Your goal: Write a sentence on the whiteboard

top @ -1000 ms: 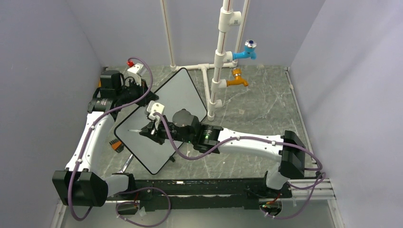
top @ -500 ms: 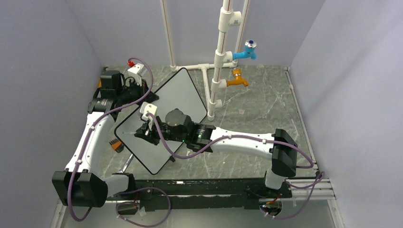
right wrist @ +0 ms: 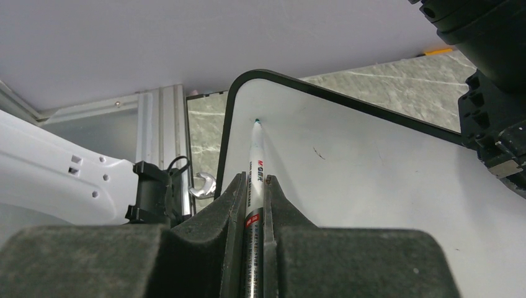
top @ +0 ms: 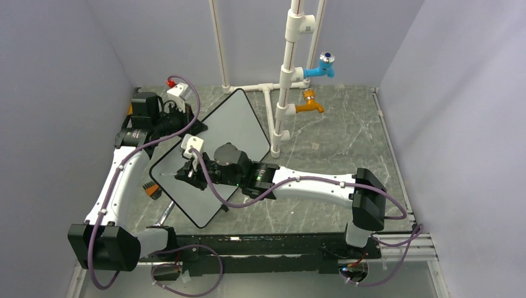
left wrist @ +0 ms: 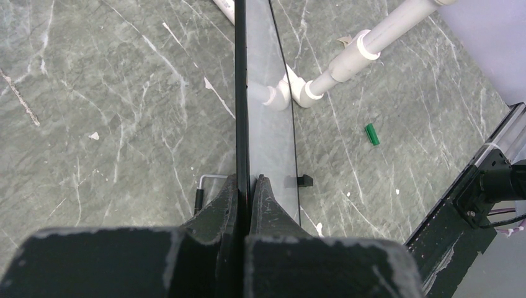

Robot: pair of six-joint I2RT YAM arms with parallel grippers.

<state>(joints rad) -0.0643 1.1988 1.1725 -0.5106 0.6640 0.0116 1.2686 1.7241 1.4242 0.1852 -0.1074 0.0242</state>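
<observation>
The whiteboard (top: 232, 124) is held up as a diamond off the table, steeply tilted. At its upper-left edge my left gripper (top: 188, 126) is shut on the black rim; the left wrist view shows the whiteboard (left wrist: 242, 93) edge-on between the left gripper (left wrist: 249, 180) fingers. My right gripper (right wrist: 255, 179) is shut on a white marker (right wrist: 255, 162). The green tip (right wrist: 257, 120) rests at the whiteboard (right wrist: 372, 186) surface close to a rounded corner. From above, the right gripper (top: 188, 174) hovers over the board's left part. The sentence is not in view; only a small dark fleck (right wrist: 318, 153) marks the face.
A white pipe frame (top: 285, 81) with a blue tap (top: 324, 65) and an orange tap (top: 310, 105) stands behind the board. A green cap (left wrist: 371, 134) lies on the marble table. A wrench (right wrist: 203, 184) and an Allen key (left wrist: 201, 189) sit near the board's edges.
My right arm has moved slightly left, carrying the marker tip with it. The left arm and the board have stayed put.
</observation>
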